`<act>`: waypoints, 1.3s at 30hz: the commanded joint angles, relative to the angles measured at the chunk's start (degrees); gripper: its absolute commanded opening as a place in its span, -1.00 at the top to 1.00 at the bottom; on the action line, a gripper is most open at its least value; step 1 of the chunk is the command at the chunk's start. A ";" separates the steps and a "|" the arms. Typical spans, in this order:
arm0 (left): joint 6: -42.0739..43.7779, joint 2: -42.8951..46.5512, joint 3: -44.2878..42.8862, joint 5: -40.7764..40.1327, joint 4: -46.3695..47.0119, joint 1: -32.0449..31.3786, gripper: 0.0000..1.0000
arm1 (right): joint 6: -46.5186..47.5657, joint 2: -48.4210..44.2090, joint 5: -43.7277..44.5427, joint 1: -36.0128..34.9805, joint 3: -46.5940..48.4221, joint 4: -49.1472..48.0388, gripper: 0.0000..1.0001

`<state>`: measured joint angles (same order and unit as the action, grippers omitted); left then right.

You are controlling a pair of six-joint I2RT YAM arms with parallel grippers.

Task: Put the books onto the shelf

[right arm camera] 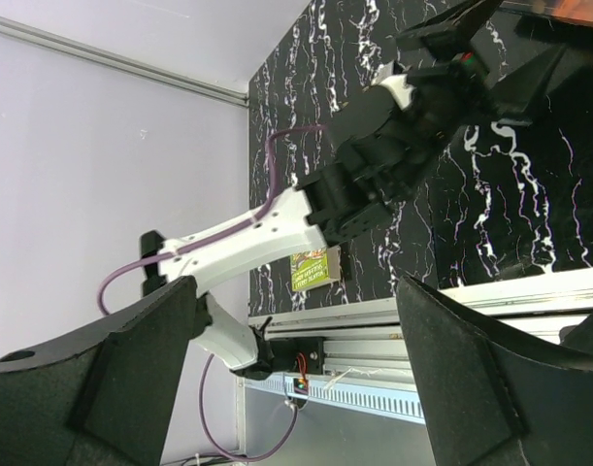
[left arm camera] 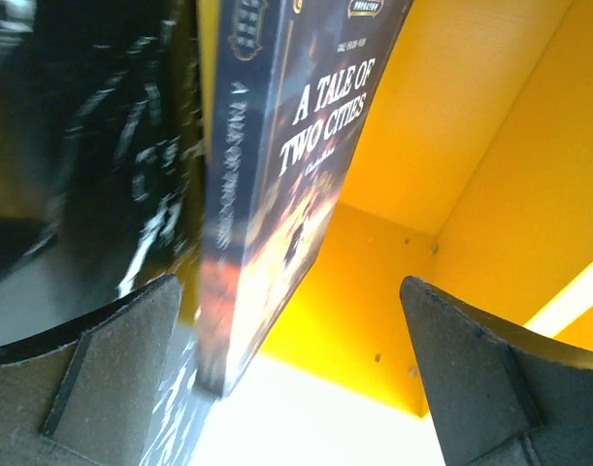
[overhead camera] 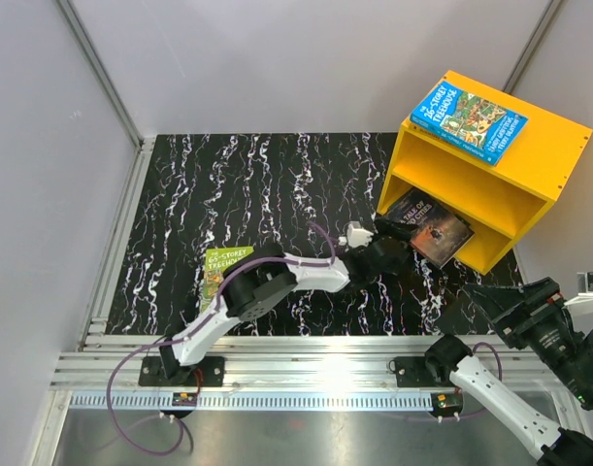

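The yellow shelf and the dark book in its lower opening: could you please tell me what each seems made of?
The yellow shelf looks like painted board, perhaps wood or fibreboard, matte: flat panels, faint grain. The dark book looks like a paperback, paper with a printed, slightly glossy cover: thin spine, soft sheen.

Bright, even light – glare whitens the metal rail at six o'clock; the left wrist's dark book blurs close-up.

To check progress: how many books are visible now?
3. A blue book lies on top of the shelf, a dark book sits partly inside its lower opening, a green book lies on the table by the left arm. Others may be hidden.
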<state>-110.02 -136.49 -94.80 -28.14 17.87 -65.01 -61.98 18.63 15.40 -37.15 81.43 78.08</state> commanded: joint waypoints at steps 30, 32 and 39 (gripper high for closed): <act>57.43 77.67 43.21 -0.85 -33.59 17.90 -0.97 | 16.34 56.22 1.40 11.29 -15.24 -18.57 1.00; 59.82 82.77 45.14 -2.00 -34.13 18.43 -0.97 | 18.11 58.96 -1.76 15.15 -16.12 -22.77 1.00; 63.70 91.92 50.33 -5.25 -35.79 20.36 -0.97 | 22.68 71.78 -2.66 18.86 -15.25 -29.74 1.00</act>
<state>-50.63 -45.60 -46.00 -29.54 -15.70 -45.45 -43.07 86.74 12.97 -18.68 65.10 53.25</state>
